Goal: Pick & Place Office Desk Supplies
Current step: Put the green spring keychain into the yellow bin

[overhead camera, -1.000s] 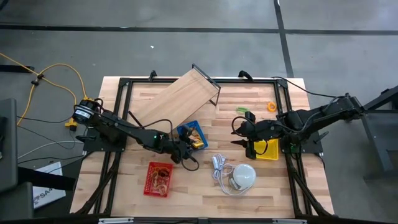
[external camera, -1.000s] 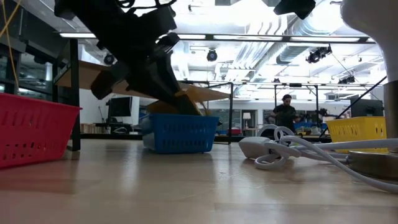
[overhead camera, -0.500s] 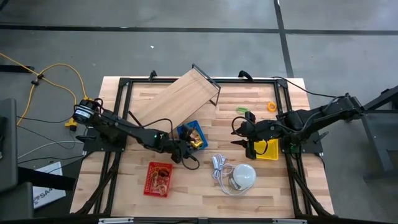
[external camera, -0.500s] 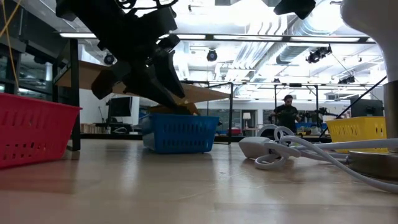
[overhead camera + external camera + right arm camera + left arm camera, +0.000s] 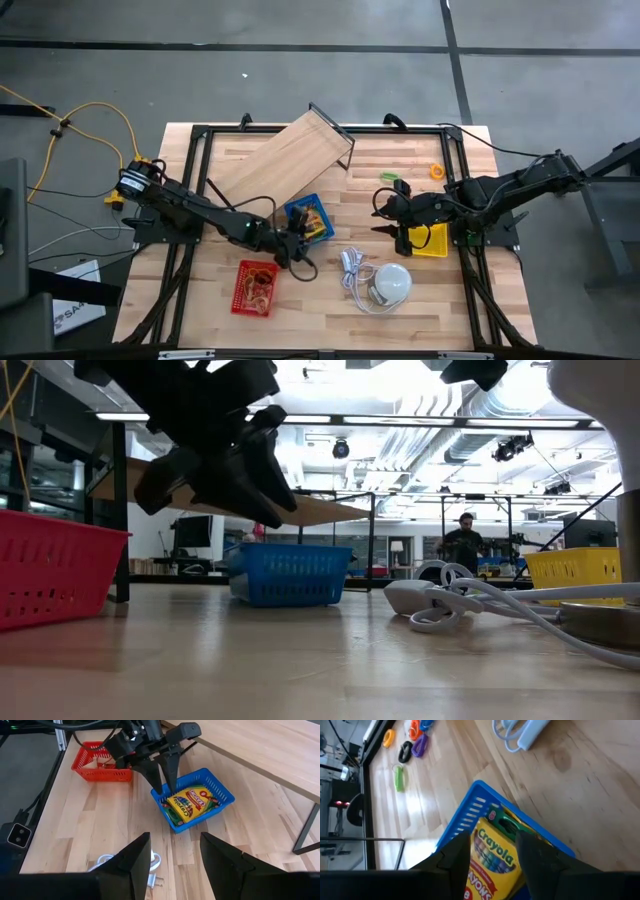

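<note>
Where the wooden table [image 5: 330, 300] fills the high view, a tilted board [image 5: 280, 158] on a thin frame stands near its 11 o'clock. The left arm reaches in from 9 o'clock toward the centre, and its gripper [image 5: 164, 774] hangs released, fingers spread, just above the near rim of the blue basket [image 5: 308, 222], holding nothing. The right arm comes in from 3 o'clock; its gripper [image 5: 392, 222] is also released and empty, poised beside the yellow basket [image 5: 432, 241] at about 4 o'clock of centre. A white dome [image 5: 392, 282] with its coiled cord [image 5: 352, 268] lies at 5 o'clock. The red basket [image 5: 254, 287] sits at 7 o'clock, with tan rubber bands [image 5: 258, 290] in it. Inside the blue basket lies a yellow-green crayon packet [image 5: 190, 803], flat, with more packets under it. Small clips lie loose on the table toward 1 o'clock: a green one [image 5: 399, 777], a black one [image 5: 405, 752], a purple one [image 5: 419, 744] and orange ones [image 5: 389, 738], close together but apart from every basket. In the low view a person [image 5: 464, 544] stands far off in the room.
</note>
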Robot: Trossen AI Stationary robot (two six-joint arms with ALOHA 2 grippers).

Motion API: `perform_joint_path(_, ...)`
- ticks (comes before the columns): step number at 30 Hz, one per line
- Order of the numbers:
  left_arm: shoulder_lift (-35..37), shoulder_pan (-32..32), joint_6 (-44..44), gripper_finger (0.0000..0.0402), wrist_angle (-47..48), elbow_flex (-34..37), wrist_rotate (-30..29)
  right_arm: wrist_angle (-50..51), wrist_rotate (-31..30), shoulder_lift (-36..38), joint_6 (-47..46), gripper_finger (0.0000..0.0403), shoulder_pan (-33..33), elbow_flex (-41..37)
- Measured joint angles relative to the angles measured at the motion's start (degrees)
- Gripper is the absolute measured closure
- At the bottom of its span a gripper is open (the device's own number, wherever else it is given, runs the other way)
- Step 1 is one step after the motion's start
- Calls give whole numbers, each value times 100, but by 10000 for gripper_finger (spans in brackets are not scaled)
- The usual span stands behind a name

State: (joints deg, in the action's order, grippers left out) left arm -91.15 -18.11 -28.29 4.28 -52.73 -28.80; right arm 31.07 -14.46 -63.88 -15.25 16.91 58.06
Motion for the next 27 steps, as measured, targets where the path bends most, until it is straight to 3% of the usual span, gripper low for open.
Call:
perform_joint_path(5, 2, -2, 55, 252, -279, 1, -4, 6, 5, 1, 2, 244, 0, 0)
perform_joint_path(11, 115, 14, 838, 252, -909, 2, -245, 209, -59, 1, -154, 244, -2, 0)
perform_joint_path(16, 564, 84, 1010, 252, -1073, 2, -218, 425, -145, 2, -281, 244, -88, 0)
perform_joint_path(22, 1258, 234, 1661, 252, -1065, 2, 437, 484, -214, 0, -257, 244, -173, 2)
perform_joint_path(27, 1853, 338, 2091, 252, -819, 2, 475, 496, -210, 0, -168, 244, -302, 2)
